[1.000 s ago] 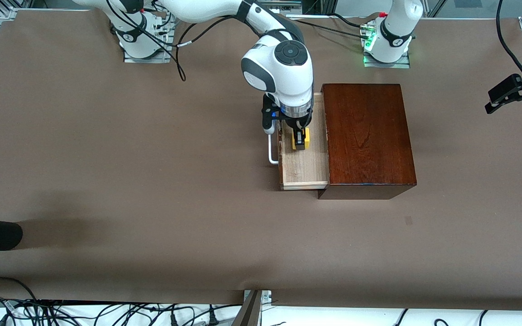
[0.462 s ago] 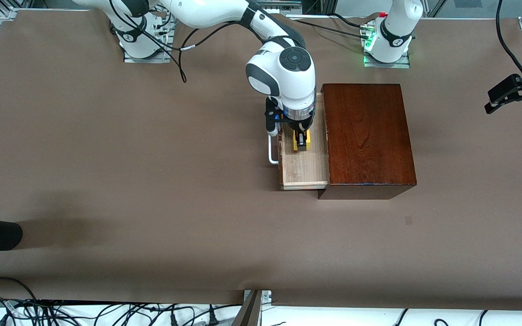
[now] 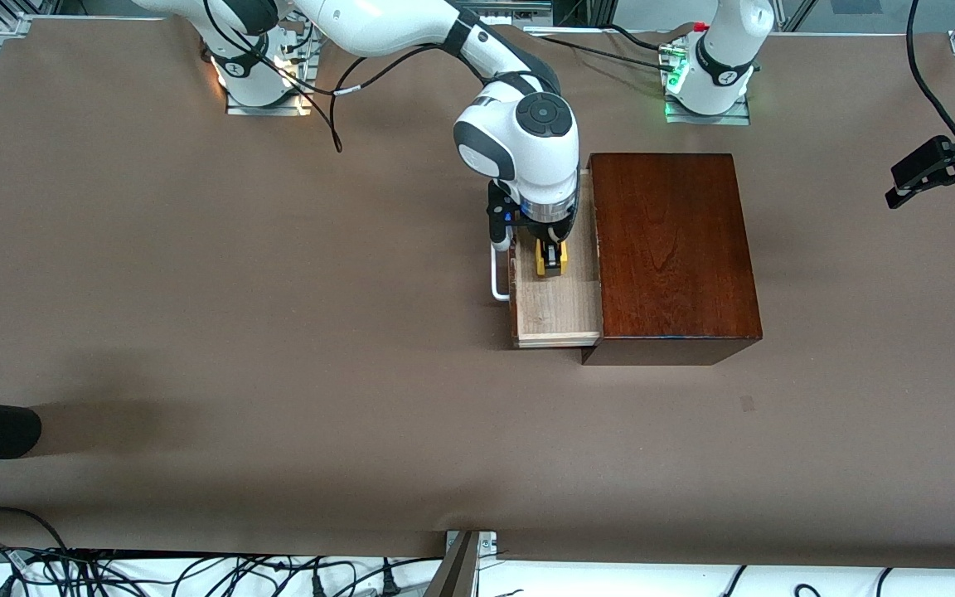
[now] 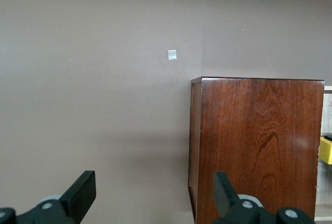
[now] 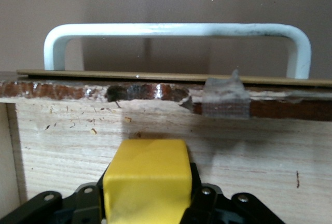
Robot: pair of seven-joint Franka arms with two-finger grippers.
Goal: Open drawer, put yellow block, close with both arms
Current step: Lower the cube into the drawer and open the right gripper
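The table (image 3: 196, 290) under my arms is covered in plain brown; on it, toward my left arm's end, stands the mahogany box (image 3: 672, 249), its glossy top showing wood grain, with one small pale mark (image 4: 172, 55) on the table near it; the drawer (image 3: 556, 307) stands pulled out of the box toward my right arm's end, its pale wood floor bare nearer the front camera, its dark front edge chipped and carrying a scrap of clear tape (image 5: 224, 99); the white handle (image 5: 176, 37) arches off that front, apart from my fingers.

My right arm (image 3: 411, 33) reaches from its base across to the drawer, wrist pointing straight down; my right gripper (image 3: 551, 257) is low inside the open tray, between the drawer's front and the box, and it is clamped on the yellow block (image 3: 550, 259), one finger on each side of the cube; I cannot tell whether the block touches the drawer floor or hangs just above it.

My left arm waits; my left gripper (image 3: 942, 178) hangs over the table at the left arm's end, well apart from the box, its fingers (image 4: 80, 195) spread wide with nothing between them.
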